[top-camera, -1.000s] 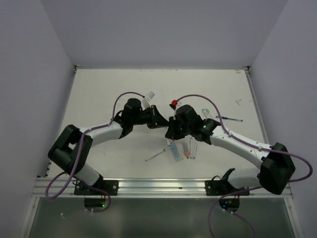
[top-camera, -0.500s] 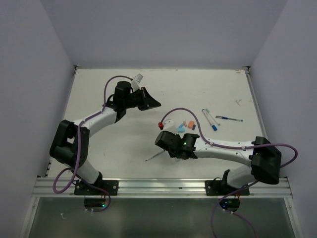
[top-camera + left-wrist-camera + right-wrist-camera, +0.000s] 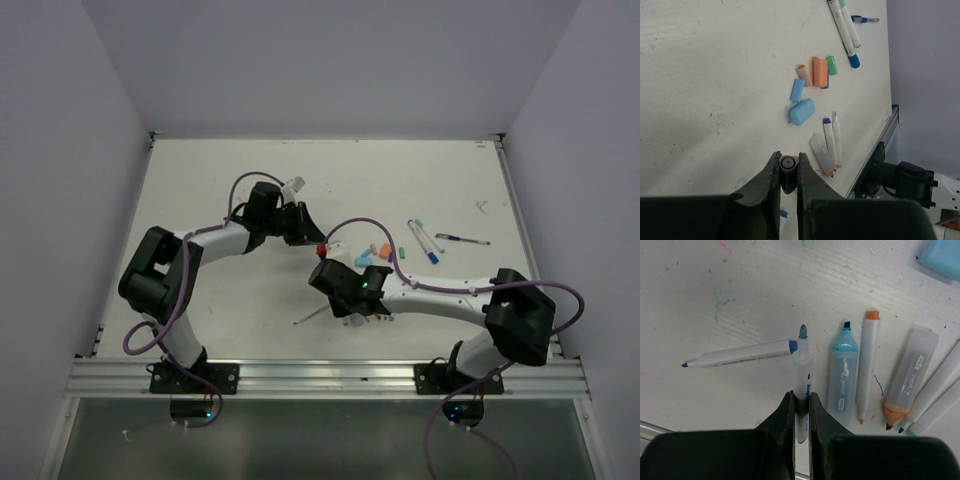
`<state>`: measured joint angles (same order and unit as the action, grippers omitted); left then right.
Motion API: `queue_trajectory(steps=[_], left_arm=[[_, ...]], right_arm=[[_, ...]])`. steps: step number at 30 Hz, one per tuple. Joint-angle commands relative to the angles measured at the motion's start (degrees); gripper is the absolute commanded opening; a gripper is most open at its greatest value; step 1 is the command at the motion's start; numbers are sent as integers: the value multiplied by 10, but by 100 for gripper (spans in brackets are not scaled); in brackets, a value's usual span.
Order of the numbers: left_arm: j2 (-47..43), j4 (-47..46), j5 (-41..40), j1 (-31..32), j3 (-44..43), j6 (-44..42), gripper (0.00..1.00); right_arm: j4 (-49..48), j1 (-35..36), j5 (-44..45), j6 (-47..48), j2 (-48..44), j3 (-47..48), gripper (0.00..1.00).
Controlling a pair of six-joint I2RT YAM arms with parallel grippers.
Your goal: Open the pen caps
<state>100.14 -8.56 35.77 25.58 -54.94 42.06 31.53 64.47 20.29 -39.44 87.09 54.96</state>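
Observation:
My left gripper [image 3: 788,159] is shut on a small dark pen cap [image 3: 787,166], held above the table; in the top view it [image 3: 314,231] hangs left of the loose caps. Orange [image 3: 819,71], green [image 3: 831,65] and light blue [image 3: 797,90] pen caps lie together on the table [image 3: 715,75], with a wider light blue one [image 3: 801,111]. My right gripper [image 3: 801,397] is shut on a clear uncapped pen [image 3: 801,371] with a grey-blue tip, low over the table.
Beside the held pen lie a thin blue-tipped pen [image 3: 740,354], a teal highlighter [image 3: 842,377], an orange-tipped pen [image 3: 867,365] and an orange highlighter [image 3: 907,375], all uncapped. Capped pens [image 3: 425,240] and a thin pen [image 3: 462,239] lie at the right. The front rail [image 3: 330,375] is close.
The two grippers were together at the centre, then parted. The right arm dropped to the row of pens with the barrel. The left moved a little way off with the cap, then came partway back.

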Motion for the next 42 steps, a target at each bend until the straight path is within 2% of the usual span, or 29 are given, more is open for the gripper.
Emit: queue_trajectory(steps=[1,8,14,15,18,24,28,31,36,42], left_arm=[[20,-8,8,11,-12,-24,12],[79,-11,15,27,-43,-22,14],[117,-12,15,48,-64,-18,16],[119,-15,16,48,-65,-16,18],[126,-16,14,51,-68,-14,26],[138,-11,14,50,-74,-15,32],[142,-8,12,50,-77,-17,42],[139,5,7,50,-83,-25,47],[128,13,-1,49,-85,-30,51],[87,6,-8,43,-56,-24,51]], right_arm=[[-21,-4,3,-23,7,-6,0],[-25,-14,19,-28,26,-14,0],[-25,-22,29,-19,36,-11,15],[-27,-24,30,-18,35,-11,22],[-30,-30,28,-13,33,-13,31],[-38,-38,21,5,14,-8,42],[-4,-43,48,30,-16,29,46],[26,-81,55,51,-56,50,48],[38,-217,22,97,-111,52,50],[85,-341,55,147,-99,81,53]])
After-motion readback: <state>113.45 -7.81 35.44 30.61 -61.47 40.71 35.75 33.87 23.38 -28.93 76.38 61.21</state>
